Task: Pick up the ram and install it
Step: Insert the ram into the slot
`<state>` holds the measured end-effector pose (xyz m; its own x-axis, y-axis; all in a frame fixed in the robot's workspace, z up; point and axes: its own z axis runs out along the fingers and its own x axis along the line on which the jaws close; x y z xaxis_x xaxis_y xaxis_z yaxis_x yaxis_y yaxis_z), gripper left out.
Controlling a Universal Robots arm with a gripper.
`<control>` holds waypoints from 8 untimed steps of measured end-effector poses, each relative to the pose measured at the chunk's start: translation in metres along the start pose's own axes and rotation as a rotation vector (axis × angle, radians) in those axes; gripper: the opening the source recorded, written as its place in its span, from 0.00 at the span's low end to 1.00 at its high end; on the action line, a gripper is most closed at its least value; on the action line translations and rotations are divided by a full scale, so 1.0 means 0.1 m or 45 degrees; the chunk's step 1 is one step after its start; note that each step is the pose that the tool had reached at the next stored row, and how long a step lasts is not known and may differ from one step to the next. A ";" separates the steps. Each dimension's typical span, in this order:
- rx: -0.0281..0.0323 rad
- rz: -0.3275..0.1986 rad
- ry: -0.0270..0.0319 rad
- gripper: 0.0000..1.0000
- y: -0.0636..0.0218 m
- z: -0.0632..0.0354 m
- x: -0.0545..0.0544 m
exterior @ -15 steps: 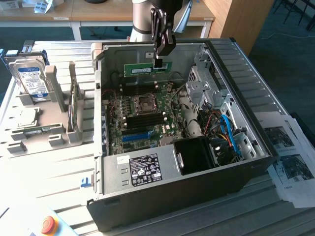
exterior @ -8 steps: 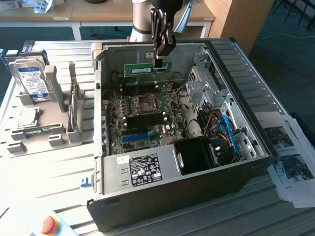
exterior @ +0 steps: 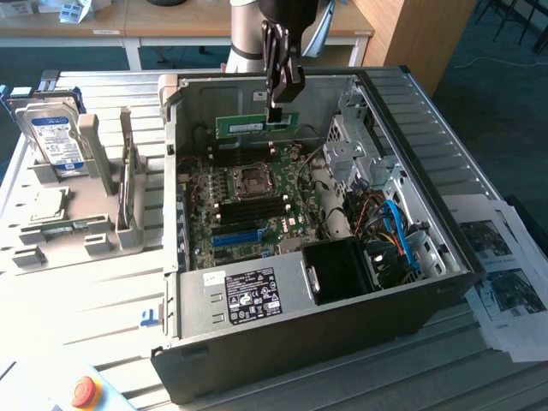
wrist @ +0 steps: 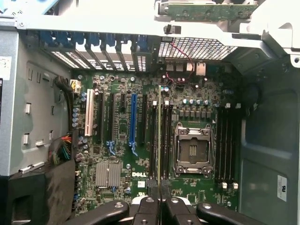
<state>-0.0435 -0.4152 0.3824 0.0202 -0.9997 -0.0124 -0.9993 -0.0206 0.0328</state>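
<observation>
In the exterior view, one ram [exterior: 254, 126] hangs on edge inside the open computer case [exterior: 411, 282], over the middle of the motherboard [exterior: 248, 205]; its long axis runs level from the exterior view's left to the exterior view's right, with its flat labelled face turned toward the camera; the one gripper [exterior: 276, 116] comes down from above and is clamped on the stick's upper edge, nearer the end on the exterior view's right; the ram is held well above the board, and it touches no slot; one hard drive [exterior: 51, 137] stands in a grey holder [exterior: 94, 231] on the desk [exterior: 94, 300], well apart from the case; a red button [exterior: 83, 391] sits at the desk's near corner.

In the wrist view, the ram [wrist: 160, 140] is seen edge-on as one thin line running straight out from the gripper [wrist: 161, 190]; the two dark fingers [wrist: 149, 206] are pressed together on it, with no gap beyond the stick's thickness; the line lies parallel to the dark memory slots, just beside the one processor socket [wrist: 193, 150]; on the motherboard [wrist: 122, 187] there are also one blue slot [wrist: 133, 117] and one white slot [wrist: 89, 112], both parallel to the ram.
</observation>
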 end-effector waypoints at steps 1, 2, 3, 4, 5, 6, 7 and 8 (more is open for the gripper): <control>0.0000 0.000 -0.0001 0.12 0.000 0.015 0.00; 0.0001 0.000 -0.0001 0.12 -0.001 0.030 0.00; 0.0001 0.000 -0.0001 0.12 -0.001 0.043 0.00; 0.0000 0.000 0.0000 0.12 -0.002 0.056 0.00; 0.0000 0.000 -0.0001 0.12 -0.002 0.069 0.00; 0.0001 0.000 -0.0002 0.12 -0.003 0.083 0.00; 0.0002 0.000 -0.0001 0.12 -0.003 0.098 0.00; 0.0001 0.000 -0.0001 0.12 -0.004 0.114 0.00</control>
<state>-0.0435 -0.4152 0.3710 0.0202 -0.9997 -0.0125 -0.9993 -0.0206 0.0327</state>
